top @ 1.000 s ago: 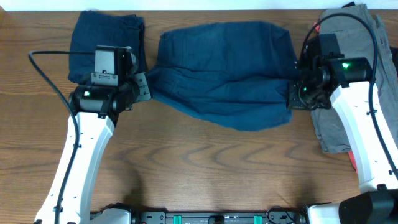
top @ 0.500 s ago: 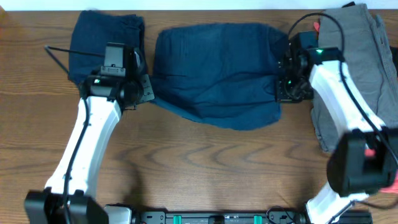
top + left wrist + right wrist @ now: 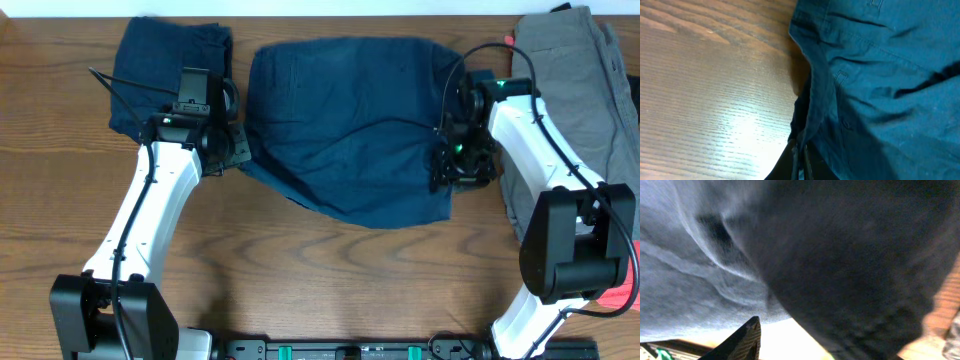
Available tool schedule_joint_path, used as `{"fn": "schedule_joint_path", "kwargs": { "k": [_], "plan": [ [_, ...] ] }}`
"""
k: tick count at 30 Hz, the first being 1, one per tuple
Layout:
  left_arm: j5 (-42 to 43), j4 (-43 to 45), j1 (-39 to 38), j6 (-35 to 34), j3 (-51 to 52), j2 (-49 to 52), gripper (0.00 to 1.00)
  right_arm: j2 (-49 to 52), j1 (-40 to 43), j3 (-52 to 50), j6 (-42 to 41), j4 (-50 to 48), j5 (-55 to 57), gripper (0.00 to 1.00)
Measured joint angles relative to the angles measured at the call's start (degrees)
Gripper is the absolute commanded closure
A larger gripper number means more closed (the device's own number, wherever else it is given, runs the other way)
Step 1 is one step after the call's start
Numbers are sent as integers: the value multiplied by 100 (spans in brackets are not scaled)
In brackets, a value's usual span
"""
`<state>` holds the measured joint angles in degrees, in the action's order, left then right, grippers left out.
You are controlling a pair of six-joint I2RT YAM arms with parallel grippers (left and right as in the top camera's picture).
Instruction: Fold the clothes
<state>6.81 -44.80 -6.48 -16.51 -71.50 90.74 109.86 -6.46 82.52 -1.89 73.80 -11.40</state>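
Limp navy shorts [image 3: 345,120], best held at edges: left gripper [image 3: 801,154] jaws pinch the hem; right gripper [image 3: 447,172] jaws partly obscured by cloth, partly open, whether closing untellable.

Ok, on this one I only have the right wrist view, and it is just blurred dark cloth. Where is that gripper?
Observer: The right gripper is at the right edge of the navy shorts, which are spread between the two arms.
Operator: And the other arm?
Observer: The left gripper is at the shorts' left edge. Its wrist view shows the hem pinched between its fingers.
Operator: Any other clothes around?
Observer: A folded navy garment lies beyond the left arm, and grey trousers lie at the right.
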Motion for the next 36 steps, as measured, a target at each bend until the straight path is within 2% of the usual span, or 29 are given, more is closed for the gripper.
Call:
{"fn": "schedule_joint_path", "kwargs": {
  "k": [5, 11, 23, 24, 28, 36],
  "plan": [
    [-35, 7, -2, 0, 0, 0, 94, 0, -168, -686, -9, -151, -68, 55],
    [-46, 11, 0, 0, 0, 0, 94, 0, -249, -1534, -195, -861, -96, 57],
    [-83, 13, -2, 0, 0, 0, 94, -297, -251, -2068, -881, -1985, 293, 61],
    [-83, 13, -2, 0, 0, 0, 94, -348, -258, -2129, -946, -2061, 326, 66],
    [-81, 13, -2, 0, 0, 0, 94, -496, -319, -2326, -1165, -2264, 573, 98],
    [-83, -90, -2, 0, 0, -11, 94, -535, -304, -2306, -1368, -2026, 564, 99]
  ]
}}
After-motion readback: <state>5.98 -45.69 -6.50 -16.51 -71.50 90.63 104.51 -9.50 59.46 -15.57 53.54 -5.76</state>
